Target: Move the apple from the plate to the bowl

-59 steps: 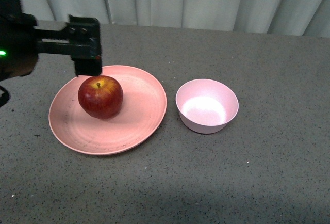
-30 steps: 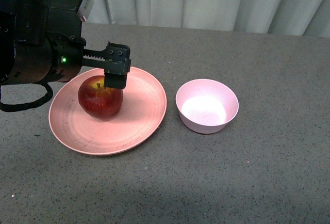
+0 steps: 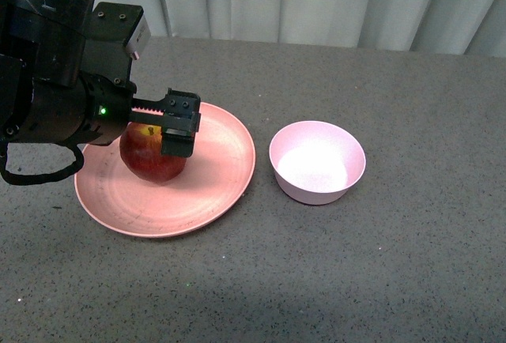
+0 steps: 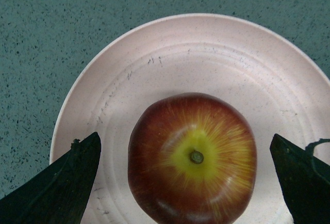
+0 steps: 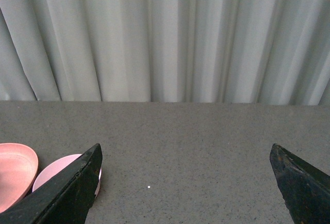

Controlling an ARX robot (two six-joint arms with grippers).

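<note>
The dark-red apple with a yellow patch round its stem sits on the left half of the salmon-pink plate. My left gripper is open and lowered over it, one dark finger on the apple's right side. In the left wrist view the apple lies between the two fingers, apart from both, on the plate, and the left gripper stands wide. The pale pink bowl stands empty to the right of the plate. My right gripper is open over bare table and is out of the front view.
A grey speckled table carries everything. A pale curtain hangs behind its far edge. The right wrist view catches the bowl's edge and the plate's edge behind one finger.
My left arm has come in from the left and dropped lower, so its open fingers now sit on either side of the apple. Apple, plate and bowl have not moved.
</note>
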